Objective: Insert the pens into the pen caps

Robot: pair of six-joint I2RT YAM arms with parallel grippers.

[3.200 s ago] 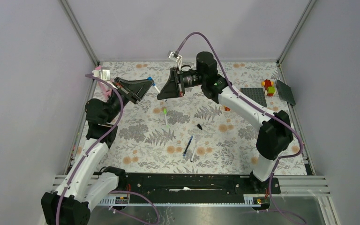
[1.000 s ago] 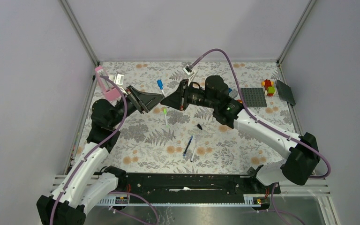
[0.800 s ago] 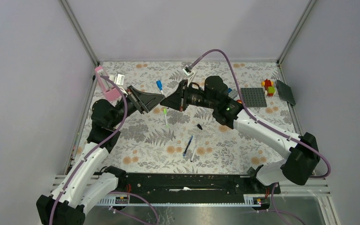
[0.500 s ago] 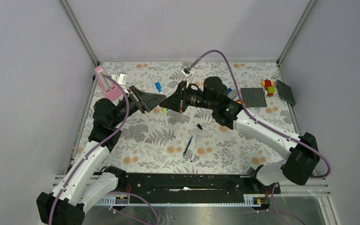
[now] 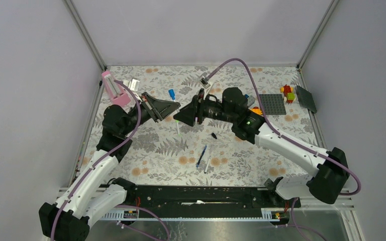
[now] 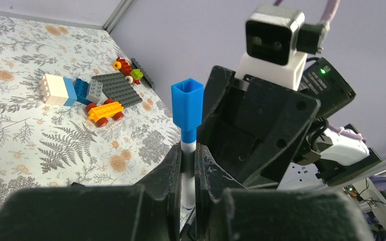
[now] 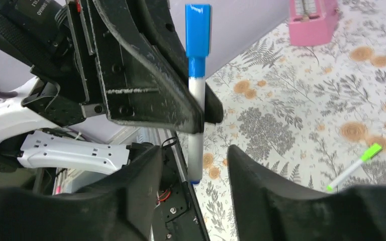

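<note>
Right gripper has sprung apart as left gripper clamped the pen, its blue cap standing above the jaws. Light, stiff, slick: best held mid-barrel, judging by looks.

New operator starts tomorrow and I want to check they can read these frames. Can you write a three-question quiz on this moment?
1. True or false: the right tool is clamped on the blue-capped pen.
2. Which one grips that pen? A) left tool B) right tool C) neither
3. Fill in: the loose pen in the right wrist view has a ___ cap.
Key: 1 false; 2 A; 3 green.
</note>
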